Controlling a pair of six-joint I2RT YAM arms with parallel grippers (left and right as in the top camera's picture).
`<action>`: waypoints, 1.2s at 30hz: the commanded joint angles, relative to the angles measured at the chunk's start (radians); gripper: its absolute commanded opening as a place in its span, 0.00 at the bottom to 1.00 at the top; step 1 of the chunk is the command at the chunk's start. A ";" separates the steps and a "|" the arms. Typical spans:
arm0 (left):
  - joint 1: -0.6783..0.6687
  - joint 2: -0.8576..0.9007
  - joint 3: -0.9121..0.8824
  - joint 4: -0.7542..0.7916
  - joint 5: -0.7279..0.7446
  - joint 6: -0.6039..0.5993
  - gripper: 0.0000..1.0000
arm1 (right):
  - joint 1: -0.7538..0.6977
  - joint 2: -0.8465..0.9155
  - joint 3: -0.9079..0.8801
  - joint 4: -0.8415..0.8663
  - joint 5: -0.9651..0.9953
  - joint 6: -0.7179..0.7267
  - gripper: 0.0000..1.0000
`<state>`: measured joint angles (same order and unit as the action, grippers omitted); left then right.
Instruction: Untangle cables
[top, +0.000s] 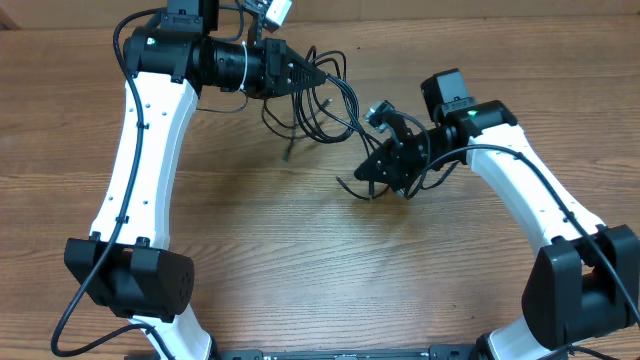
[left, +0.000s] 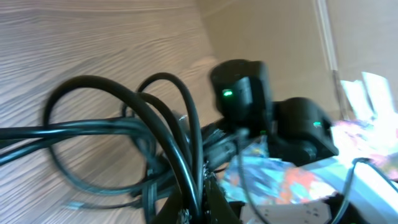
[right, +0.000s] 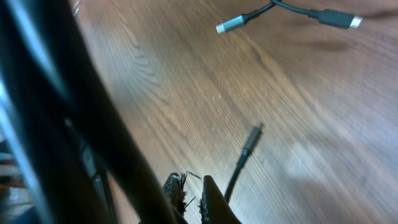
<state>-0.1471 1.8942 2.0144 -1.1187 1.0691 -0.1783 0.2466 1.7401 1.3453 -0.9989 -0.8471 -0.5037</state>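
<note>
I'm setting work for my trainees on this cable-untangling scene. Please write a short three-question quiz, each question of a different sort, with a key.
1. True or false: the cables lie in one neat flat coil on the table.
2. Multiple choice: in the overhead view, the left pincer sits A) higher in the picture than the right pincer; B) lower than it; C) out of view.
3. Short answer: in the left wrist view, what colour are the small lights on the right arm?
Key: 1 false, they run in tangled loops between the two pincers; 2 A; 3 green.
</note>
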 joint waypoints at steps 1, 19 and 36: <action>0.002 -0.035 0.002 -0.012 -0.113 0.026 0.04 | -0.027 -0.046 0.044 -0.048 -0.008 0.032 0.04; -0.098 -0.035 0.002 -0.037 -0.314 0.175 0.05 | -0.027 -0.242 0.275 -0.079 0.008 0.357 0.04; -0.167 -0.035 0.002 -0.033 -0.769 0.129 0.04 | -0.046 -0.242 0.512 -0.266 0.232 0.486 0.04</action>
<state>-0.3130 1.8942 2.0144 -1.1553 0.4191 -0.0299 0.2077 1.5234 1.7962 -1.2381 -0.7387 -0.0303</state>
